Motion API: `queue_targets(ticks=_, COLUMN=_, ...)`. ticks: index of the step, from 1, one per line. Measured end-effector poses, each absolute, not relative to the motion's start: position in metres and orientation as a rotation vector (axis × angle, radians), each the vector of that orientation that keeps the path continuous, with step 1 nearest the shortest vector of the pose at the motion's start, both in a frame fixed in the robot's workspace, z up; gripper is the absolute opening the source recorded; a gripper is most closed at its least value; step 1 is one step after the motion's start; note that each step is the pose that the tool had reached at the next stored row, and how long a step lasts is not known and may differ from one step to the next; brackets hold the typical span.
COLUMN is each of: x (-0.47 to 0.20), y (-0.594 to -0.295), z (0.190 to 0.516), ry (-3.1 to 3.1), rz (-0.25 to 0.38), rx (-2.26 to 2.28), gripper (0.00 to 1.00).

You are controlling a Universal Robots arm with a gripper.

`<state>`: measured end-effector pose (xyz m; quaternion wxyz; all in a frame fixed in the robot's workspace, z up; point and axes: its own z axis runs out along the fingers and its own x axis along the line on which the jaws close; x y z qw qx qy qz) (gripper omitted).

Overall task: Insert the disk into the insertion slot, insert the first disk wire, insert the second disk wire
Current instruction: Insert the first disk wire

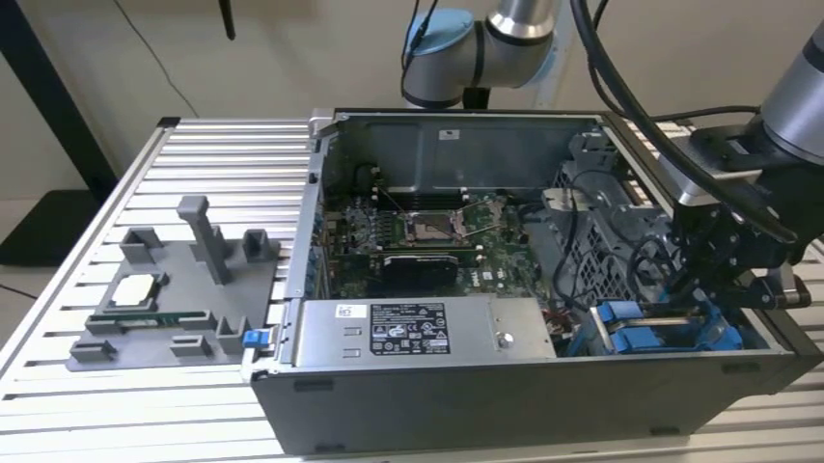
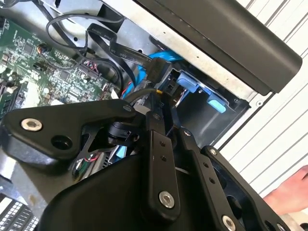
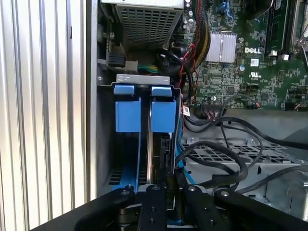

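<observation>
A plain cream wall [image 1: 284,58] closes the back of the scene in the exterior view, lit softly and evenly, with no hard shadows on it. A thin dark cable [image 1: 152,53] hangs slack down the wall. On the exterior view's left a black post [image 1: 45,92] slants downward to a dark flat base [image 1: 39,227] that lies on the pale floor [image 1: 15,275]. The desk [image 1: 193,159] is built of long ribbed aluminium slats laid side by side, and their ridges catch a dull sheen. The same silvery slats appear in both wrist views [image 3: 43,120] [image 2: 284,130], running in parallel lines.
</observation>
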<state>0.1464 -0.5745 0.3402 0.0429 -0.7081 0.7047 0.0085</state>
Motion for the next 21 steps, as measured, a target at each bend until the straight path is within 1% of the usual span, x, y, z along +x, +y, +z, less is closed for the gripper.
queue_targets(ticks=21, x=0.1464, y=-0.5737, z=0.3373, ry=2.241, rz=0.021, rx=-2.077, gripper=0.0)
